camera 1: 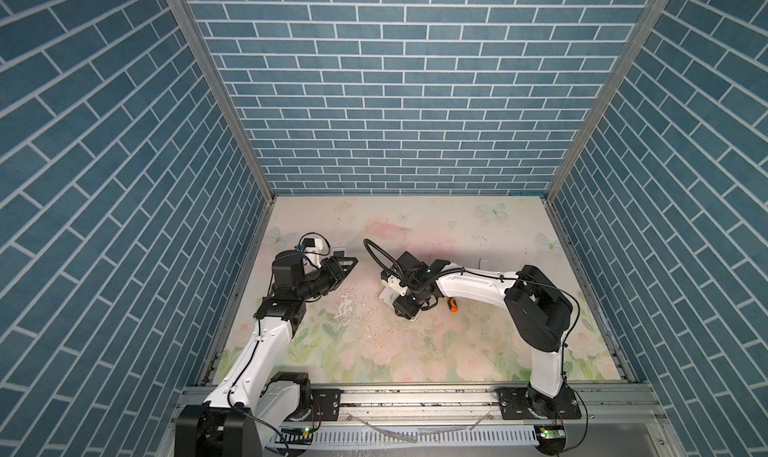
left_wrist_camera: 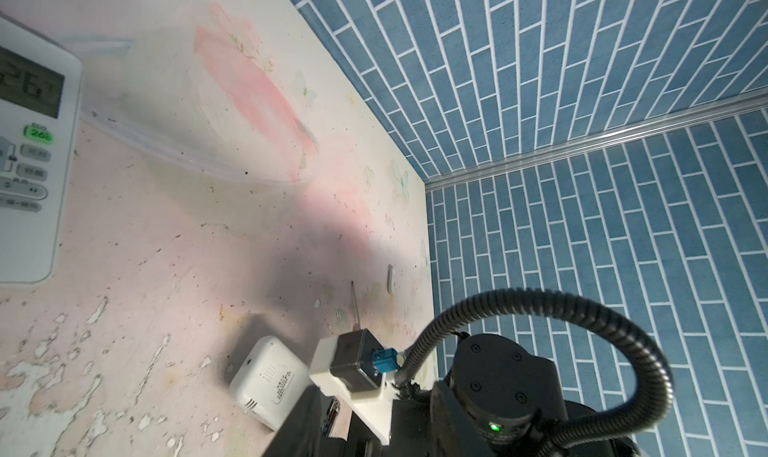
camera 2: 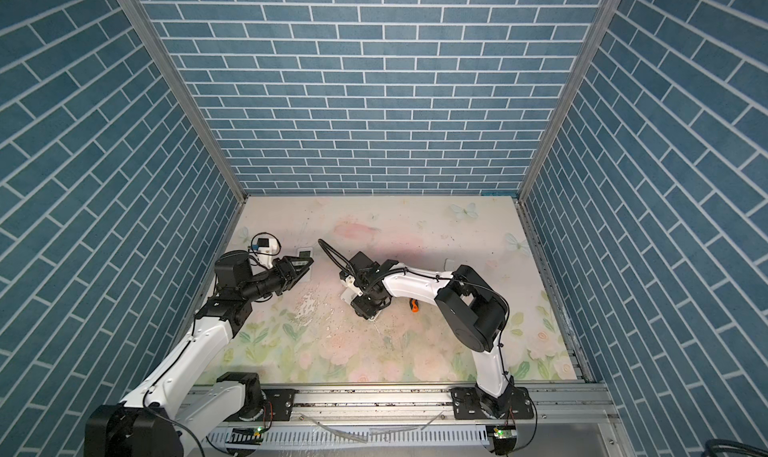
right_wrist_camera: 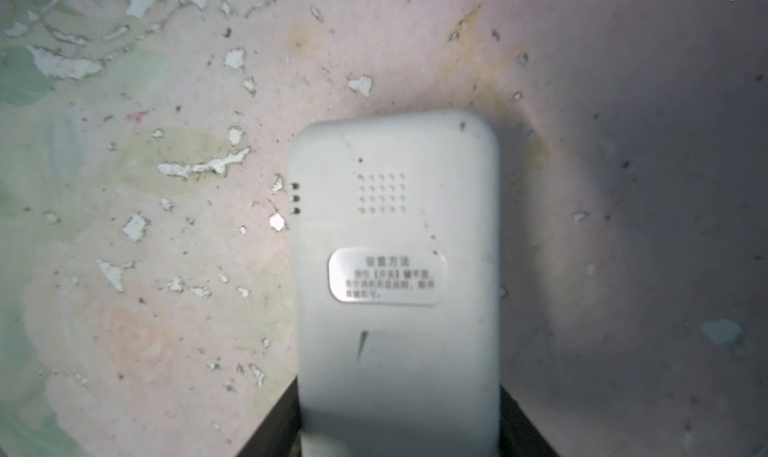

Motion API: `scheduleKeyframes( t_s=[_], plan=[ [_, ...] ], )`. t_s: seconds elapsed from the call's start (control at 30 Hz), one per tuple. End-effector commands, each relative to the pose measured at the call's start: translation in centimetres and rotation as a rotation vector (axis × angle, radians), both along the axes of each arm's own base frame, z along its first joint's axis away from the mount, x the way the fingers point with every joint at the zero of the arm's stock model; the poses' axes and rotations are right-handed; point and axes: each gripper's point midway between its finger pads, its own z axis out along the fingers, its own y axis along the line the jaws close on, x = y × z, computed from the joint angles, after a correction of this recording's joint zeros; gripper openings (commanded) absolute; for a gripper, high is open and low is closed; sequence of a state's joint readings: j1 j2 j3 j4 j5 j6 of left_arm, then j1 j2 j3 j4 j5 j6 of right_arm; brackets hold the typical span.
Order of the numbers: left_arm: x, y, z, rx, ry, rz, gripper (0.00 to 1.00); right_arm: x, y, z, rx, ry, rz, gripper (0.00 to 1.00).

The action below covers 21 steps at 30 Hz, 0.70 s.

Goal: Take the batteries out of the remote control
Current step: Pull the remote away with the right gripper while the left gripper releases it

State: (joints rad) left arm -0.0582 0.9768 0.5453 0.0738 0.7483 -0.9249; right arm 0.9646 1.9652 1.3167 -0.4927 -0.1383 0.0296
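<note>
Right gripper (right_wrist_camera: 397, 434) clamped on one end of the white remote (right_wrist_camera: 395, 226), back side up, at the middle of the table (camera 1: 415, 226). Batteries hidden; none made out in any view. Left gripper (camera 1: 347, 264) hangs near the table's left edge, just beside a second remote (left_wrist_camera: 29, 143) lying display up; its jaws are partly open. Orange-handled screwdriver (camera 1: 451, 305) lies under the right forearm.

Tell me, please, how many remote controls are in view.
2. A display-up remote lies by the left gripper; a face-down remote sits between the right gripper's fingers. Others may hide under the arms.
</note>
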Motion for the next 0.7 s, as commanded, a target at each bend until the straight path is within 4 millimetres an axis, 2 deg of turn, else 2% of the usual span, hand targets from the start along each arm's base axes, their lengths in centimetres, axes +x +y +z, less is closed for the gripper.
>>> scheduleKeyframes(
  t_s=[0.0, 0.2, 0.33, 0.67],
  plan=[
    [-0.5, 0.4, -0.8, 0.022, 0.016, 0.007, 0.45, 0.0, 0.4, -0.7, 0.000, -0.012, 0.001, 0.22],
    [-0.3, 0.4, -0.7, 0.014, 0.016, 0.012, 0.42, -0.7, 0.0, -1.9, -0.021, 0.013, 0.010, 0.27],
    [-0.3, 0.3, -0.6, 0.010, 0.012, 0.011, 0.42, -1.0, -0.2, -2.4, -0.030, 0.032, 0.005, 0.34],
    [-0.3, 0.3, -0.6, 0.002, 0.009, 0.008, 0.42, -1.1, -0.9, -2.4, -0.063, 0.035, -0.001, 0.47]
  ],
)
